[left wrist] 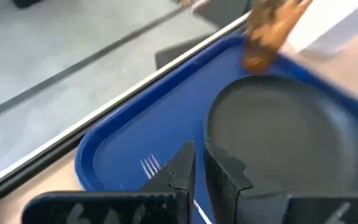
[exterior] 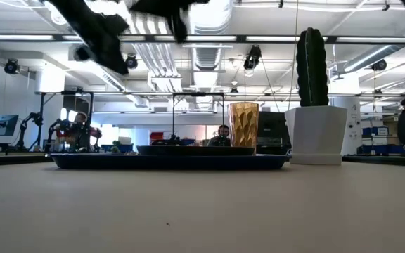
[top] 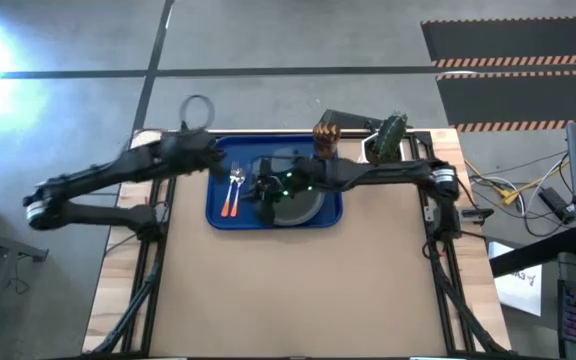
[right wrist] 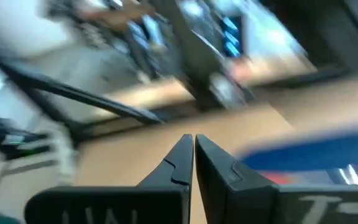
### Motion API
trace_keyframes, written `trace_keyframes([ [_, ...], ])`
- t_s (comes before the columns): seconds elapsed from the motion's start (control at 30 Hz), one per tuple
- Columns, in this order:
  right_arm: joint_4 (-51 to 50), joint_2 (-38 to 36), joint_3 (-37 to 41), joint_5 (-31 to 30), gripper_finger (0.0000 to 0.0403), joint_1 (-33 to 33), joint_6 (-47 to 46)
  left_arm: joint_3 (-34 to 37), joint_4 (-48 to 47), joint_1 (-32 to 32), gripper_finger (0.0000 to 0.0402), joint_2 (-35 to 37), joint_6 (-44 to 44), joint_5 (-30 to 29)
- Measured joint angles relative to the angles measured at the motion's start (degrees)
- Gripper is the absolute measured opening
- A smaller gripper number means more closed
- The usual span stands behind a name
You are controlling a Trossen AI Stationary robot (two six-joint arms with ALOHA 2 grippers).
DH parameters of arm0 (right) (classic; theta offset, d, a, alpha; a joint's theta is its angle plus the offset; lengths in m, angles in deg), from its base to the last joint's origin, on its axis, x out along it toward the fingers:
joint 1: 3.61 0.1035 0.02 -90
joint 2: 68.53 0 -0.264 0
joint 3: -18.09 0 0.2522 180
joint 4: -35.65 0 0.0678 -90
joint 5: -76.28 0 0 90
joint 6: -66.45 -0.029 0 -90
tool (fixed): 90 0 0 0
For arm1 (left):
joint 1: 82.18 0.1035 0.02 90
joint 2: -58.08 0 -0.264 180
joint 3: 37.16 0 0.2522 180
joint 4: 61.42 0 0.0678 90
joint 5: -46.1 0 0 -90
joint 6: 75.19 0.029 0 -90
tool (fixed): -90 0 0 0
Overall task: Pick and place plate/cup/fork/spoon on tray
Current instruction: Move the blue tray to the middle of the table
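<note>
The blue tray (top: pixel 218 218) lies at the table's far middle. On its right half rests the black plate (top: pixel 303 205) (left wrist: pixel 284 137). The fork (left wrist: pixel 149 165) and the spoon (top: pixel 230 195) lie side by side on its left half, orange handles toward the near edge. The amber cup (top: pixel 326 138) (exterior: pixel 243 124) stands upright at the tray's far right corner; whether on the tray or just beyond it, I cannot tell. My left gripper (top: pixel 218 165) (left wrist: pixel 199 155) hovers shut over the tray's far left part. Above the plate's left side, my right gripper (top: pixel 263 190) (right wrist: pixel 194 143) is shut and holds nothing.
A white pot with a green cactus (top: pixel 388 140) (exterior: pixel 318 130) stands right of the cup at the far edge. A dark flat object (top: pixel 348 120) lies behind the cup. The near half of the brown table (top: pixel 298 290) is bare.
</note>
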Motion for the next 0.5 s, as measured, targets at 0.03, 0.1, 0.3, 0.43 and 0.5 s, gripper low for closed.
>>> trace_keyframes([
  [0.03, -0.2, -1.2, -1.8, 1.0, 0.0009, 0.8, 1.5, 0.0, 1.9, 1.3, 0.0015, -2.4, 0.7, 0.1],
  [0.1, -0.5, -3.3, -5.0, 2.4, 0.0008, 3.0, 5.0, -0.4, 3.2, 4.4, 0.0015, -7.6, 1.9, 0.6],
  [0.3, -6.7, -6.7, -13.4, 2.3, 0.0009, 9.9, 13.0, -4.1, 8.7, 14.8, 0.0015, -22.4, 3.7, 9.7],
  [0.43, -8.4, -7.1, -15.3, 2.3, 0.0009, 13.6, 14.0, -8.9, 12.8, 18.1, 0.0015, -29.6, 4.8, 11.4],
  [0.5, -8.7, -7.1, -15.3, 2.3, 0.0009, 14.8, 13.4, -11.8, 12.9, 18.9, 0.0015, -33.2, 6.3, 11.2],
])
